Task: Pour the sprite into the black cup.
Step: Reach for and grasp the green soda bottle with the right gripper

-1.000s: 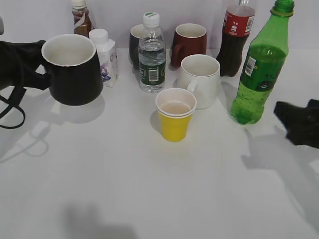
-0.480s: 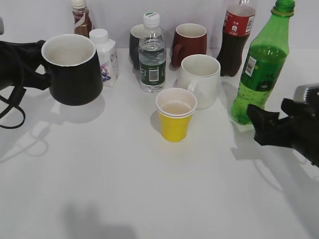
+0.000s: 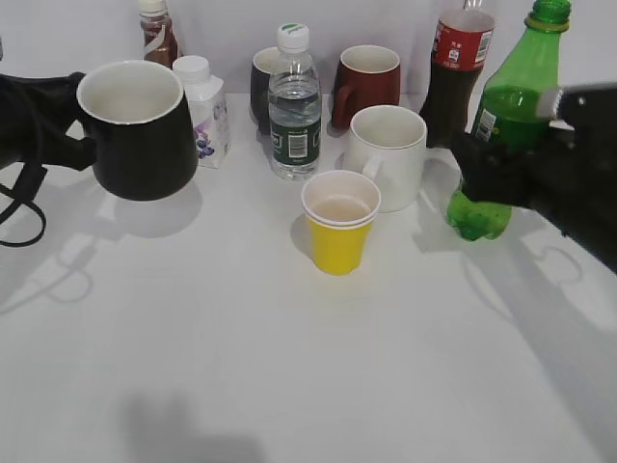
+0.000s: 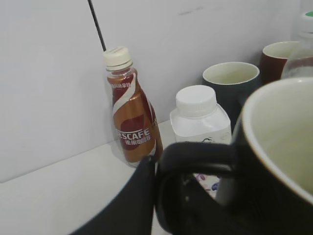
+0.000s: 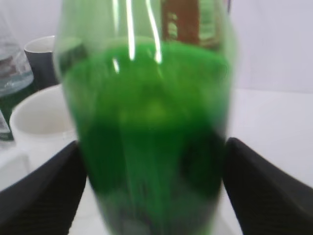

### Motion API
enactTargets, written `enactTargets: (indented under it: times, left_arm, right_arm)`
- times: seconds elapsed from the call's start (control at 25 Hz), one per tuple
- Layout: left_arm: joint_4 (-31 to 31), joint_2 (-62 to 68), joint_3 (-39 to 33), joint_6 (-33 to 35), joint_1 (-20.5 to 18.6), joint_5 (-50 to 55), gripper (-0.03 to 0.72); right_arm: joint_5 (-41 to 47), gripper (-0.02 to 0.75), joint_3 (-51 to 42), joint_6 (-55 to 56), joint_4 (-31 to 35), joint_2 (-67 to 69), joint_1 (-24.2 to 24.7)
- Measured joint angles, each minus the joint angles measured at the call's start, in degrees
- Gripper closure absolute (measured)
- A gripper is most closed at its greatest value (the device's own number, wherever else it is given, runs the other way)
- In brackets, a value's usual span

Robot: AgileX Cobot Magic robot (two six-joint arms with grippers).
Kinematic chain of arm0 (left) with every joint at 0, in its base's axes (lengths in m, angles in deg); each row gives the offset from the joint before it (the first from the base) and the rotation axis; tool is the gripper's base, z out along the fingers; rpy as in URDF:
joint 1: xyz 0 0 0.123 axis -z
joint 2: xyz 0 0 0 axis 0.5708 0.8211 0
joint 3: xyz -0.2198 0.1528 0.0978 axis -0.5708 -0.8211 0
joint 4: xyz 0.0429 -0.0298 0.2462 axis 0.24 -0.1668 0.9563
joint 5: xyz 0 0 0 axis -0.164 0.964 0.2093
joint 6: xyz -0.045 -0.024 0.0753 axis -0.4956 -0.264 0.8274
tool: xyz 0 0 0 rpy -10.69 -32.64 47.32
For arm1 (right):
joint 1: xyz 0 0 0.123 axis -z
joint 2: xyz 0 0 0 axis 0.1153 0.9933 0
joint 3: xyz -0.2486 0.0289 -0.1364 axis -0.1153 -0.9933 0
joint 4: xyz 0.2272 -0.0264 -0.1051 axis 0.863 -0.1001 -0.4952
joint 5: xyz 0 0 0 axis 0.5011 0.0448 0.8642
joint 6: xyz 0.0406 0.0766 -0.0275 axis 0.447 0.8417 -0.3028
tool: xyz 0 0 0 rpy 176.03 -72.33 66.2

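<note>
Judging from how things lie now, the task is at its early part: one cup is already lifted, the bottle is about to be grasped, and no pouring is done yet.

On the white table (image 3: 241, 367) the tallest thing is the sprite (image 3: 511, 106), a green bottle that stands upright at the right side, near the white mug (image 3: 388, 154) and just beside the cola bottle (image 3: 456, 72). Its green cap looks to be on, so opening it may be needed before any pouring. The right gripper (image 3: 487, 174) is at the lower body of the bottle. In the right wrist view its two dark fingers (image 5: 41, 196) stand apart, one on each side of the sprite (image 5: 151, 137); I cannot tell if they touch it already, but they are not closed on it.

The black cup (image 3: 140, 130) is at the left, held above the table with its shadow below it. The left gripper (image 4: 146, 196) is clamped on its handle, as the left wrist view shows. The white inside of the cup looks empty.

What is left, I think: close the fingers on the bottle, lift it, bring it over the cup, tilt and pour. The yellow paper cup (image 3: 339, 222) in the middle is not part of this.
</note>
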State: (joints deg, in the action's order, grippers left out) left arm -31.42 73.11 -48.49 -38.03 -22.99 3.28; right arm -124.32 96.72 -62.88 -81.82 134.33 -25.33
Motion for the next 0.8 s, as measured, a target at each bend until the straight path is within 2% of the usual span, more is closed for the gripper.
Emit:
enactTargets:
  times: [0.16,0.28,0.44,0.56,0.68,0.8]
  left_arm:
    - [0.3,-0.1,0.0,0.0,0.0,0.2,0.634]
    - [0.8,-0.5,0.0,0.0,0.0,2.1,0.634]
    - [4.1,-3.3,0.0,0.0,0.3,6.1,0.634]
    - [5.0,-5.9,0.0,0.0,2.3,7.9,0.634]
    - [5.3,-7.7,0.0,0.0,6.1,9.5,0.634]
    - [5.5,-8.5,0.0,0.0,11.0,10.3,0.634]
  right_arm:
    - [6.8,0.108,6.0,0.0,-0.1,0.1,0.0]
    - [9.7,0.305,7.2,-0.9,-0.4,-0.3,0.0]
    - [16.6,0.307,7.3,-3.2,-4.5,-4.0,0.0]
    - [23.4,0.307,7.0,-5.9,-8.6,-9.3,-0.2]
    - [31.8,0.307,8.9,-11.5,-11.5,-15.0,-2.7]
    - [39.7,0.307,13.1,-19.4,-12.5,-18.7,-7.5]
